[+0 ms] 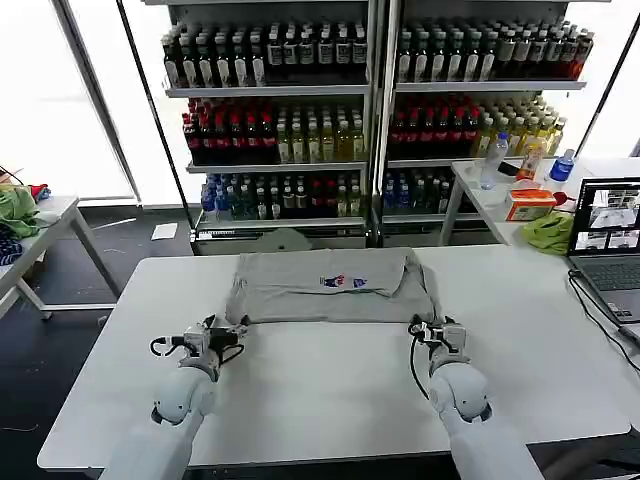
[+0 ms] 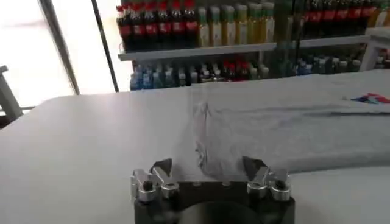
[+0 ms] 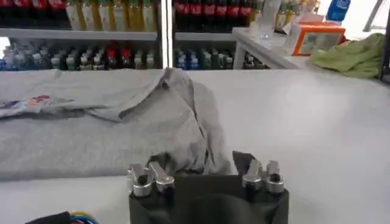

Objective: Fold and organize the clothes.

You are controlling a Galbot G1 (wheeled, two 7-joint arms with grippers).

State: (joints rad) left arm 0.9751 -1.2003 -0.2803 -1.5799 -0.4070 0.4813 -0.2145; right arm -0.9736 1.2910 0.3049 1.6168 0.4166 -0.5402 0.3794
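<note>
A light grey T-shirt (image 1: 330,285) with a small multicolour chest print (image 1: 343,282) lies folded into a wide band across the far middle of the white table (image 1: 320,400). My left gripper (image 1: 232,333) sits at the band's near left corner. In the left wrist view this gripper (image 2: 208,167) is open, and the shirt's edge (image 2: 268,131) lies just beyond its fingertips. My right gripper (image 1: 420,328) is at the near right corner. It (image 3: 201,165) is open too, with a bunched fold of the shirt (image 3: 183,131) reaching in between its fingers.
A laptop (image 1: 606,235) with a cable (image 1: 600,310) stands at the table's right edge. Behind it a side table holds a green cloth (image 1: 548,232), an orange box (image 1: 528,205) and bottles. Shelves of bottles (image 1: 370,110) stand behind. Another table (image 1: 40,230) is at far left.
</note>
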